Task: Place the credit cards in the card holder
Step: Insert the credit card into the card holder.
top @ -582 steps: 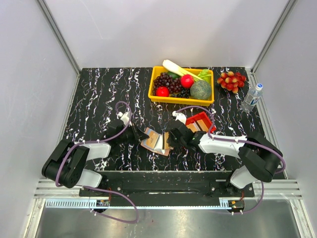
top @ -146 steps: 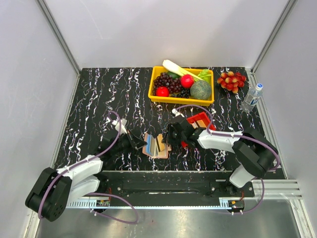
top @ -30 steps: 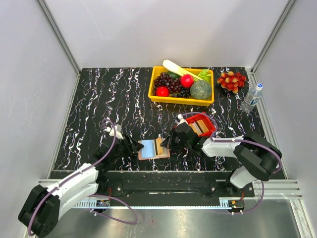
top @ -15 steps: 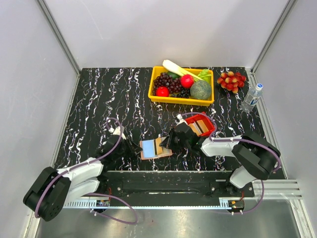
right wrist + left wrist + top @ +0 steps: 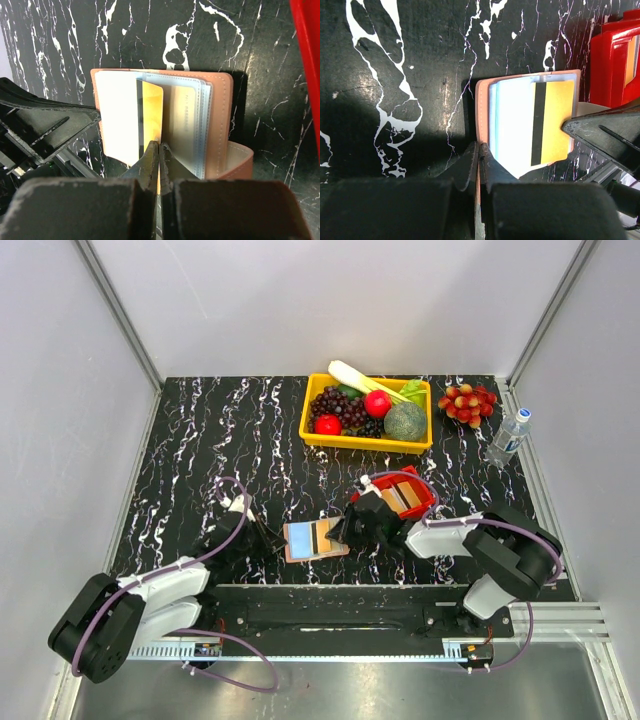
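Observation:
The salmon-pink card holder lies open on the black marble table, pale blue lining up. My left gripper is shut on its left edge. My right gripper is shut on a gold card with a dark stripe, held over the open holder's slots; the card also shows in the left wrist view. More cards lie in the small red tray behind the right gripper.
A yellow bin of fruit and vegetables stands at the back. Red grapes and a water bottle are at the back right. The table's near edge runs just below the holder.
The holder and both grippers shifted slightly over the last second; the gold card now lies further across the open holder. The left arm drew in closer.

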